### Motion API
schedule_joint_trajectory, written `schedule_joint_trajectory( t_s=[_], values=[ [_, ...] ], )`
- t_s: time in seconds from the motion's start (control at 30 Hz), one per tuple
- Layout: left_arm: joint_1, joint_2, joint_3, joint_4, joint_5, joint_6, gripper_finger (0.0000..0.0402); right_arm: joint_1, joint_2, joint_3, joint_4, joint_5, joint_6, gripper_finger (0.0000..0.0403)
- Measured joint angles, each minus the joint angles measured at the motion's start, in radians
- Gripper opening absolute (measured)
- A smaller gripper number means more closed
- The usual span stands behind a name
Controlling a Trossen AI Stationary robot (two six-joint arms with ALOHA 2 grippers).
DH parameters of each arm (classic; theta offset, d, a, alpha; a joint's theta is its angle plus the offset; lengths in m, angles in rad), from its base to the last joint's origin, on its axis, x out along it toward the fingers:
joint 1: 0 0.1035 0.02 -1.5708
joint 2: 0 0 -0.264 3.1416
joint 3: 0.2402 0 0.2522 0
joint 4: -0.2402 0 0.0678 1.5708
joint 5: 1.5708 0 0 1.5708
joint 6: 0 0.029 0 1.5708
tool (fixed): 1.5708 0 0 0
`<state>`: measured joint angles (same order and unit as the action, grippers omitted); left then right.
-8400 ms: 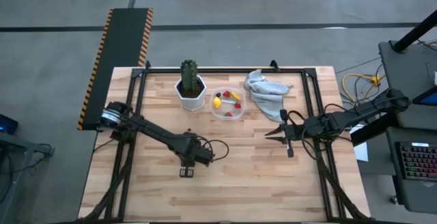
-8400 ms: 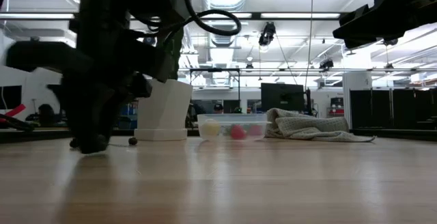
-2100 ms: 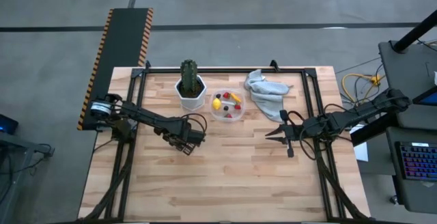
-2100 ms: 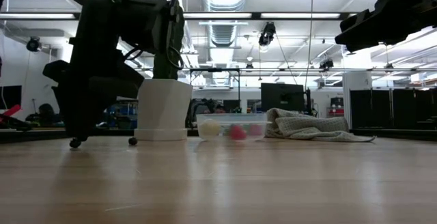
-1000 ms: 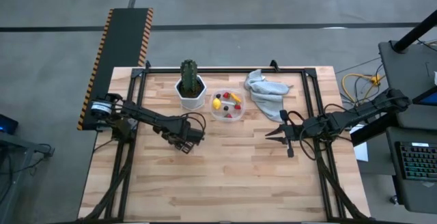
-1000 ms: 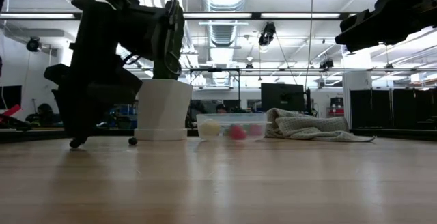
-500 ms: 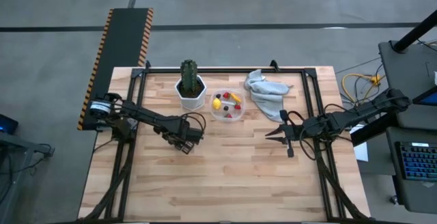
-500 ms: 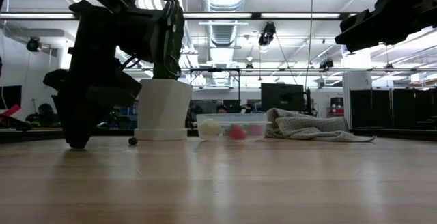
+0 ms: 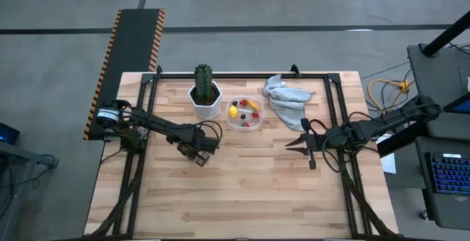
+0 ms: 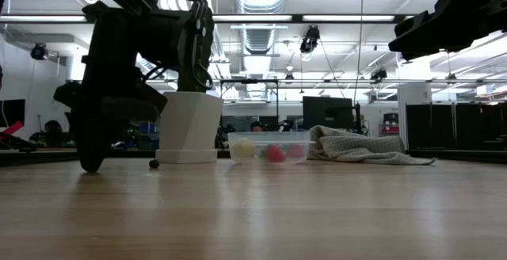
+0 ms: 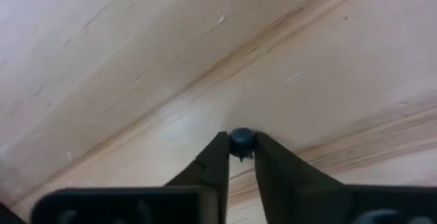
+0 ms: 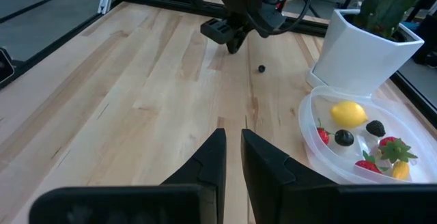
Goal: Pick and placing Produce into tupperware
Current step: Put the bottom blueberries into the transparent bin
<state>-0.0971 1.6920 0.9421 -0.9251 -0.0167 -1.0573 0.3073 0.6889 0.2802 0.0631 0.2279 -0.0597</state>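
Down on the left half of the counter (image 9: pixel 242 189), the left claw (image 11: pixel 240 157) pinches a small dark berry (image 11: pixel 241 142) between its fingertips, tips against the wood. Just right of it another dark berry (image 12: pixel 261 68) lies loose near the white cactus pot (image 9: pixel 206 103). Next comes the tupperware (image 9: pixel 244 114), holding a lemon (image 12: pixel 347 113), red pieces and dark berries. Farther right, the right claw (image 9: pixel 290 143) hangs above the wood, shut and empty.

table (image 9: pixel 242 189) wood | on it: tupperware (image 9: pixel 244 114), cactus pot (image 9: pixel 205 102), cloth (image 9: pixel 285 98), loose berry (image 12: pixel 261 67)
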Motion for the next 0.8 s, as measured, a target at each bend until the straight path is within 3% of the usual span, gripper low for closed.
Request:
schedule_joint_trajectory(
  t_s=[0.07, 0.47, 0.8],
  values=[
    [0.000, 0.000, 0.000, -0.002, -0.001, 0.010, 0.0017, 0.000, 0.000, 0.000, 0.000, 0.000, 0.000, 0.0038],
    [0.005, 0.000, 0.012, -0.012, 0.008, 0.049, 0.0015, 0.000, 0.000, 0.000, -0.001, 0.000, 0.000, 0.0038],
    [0.011, 0.001, 0.099, 0.013, -0.034, 0.127, 0.0004, 0.000, 0.000, 0.000, -0.001, 0.000, 0.000, 0.0038]
  ],
)
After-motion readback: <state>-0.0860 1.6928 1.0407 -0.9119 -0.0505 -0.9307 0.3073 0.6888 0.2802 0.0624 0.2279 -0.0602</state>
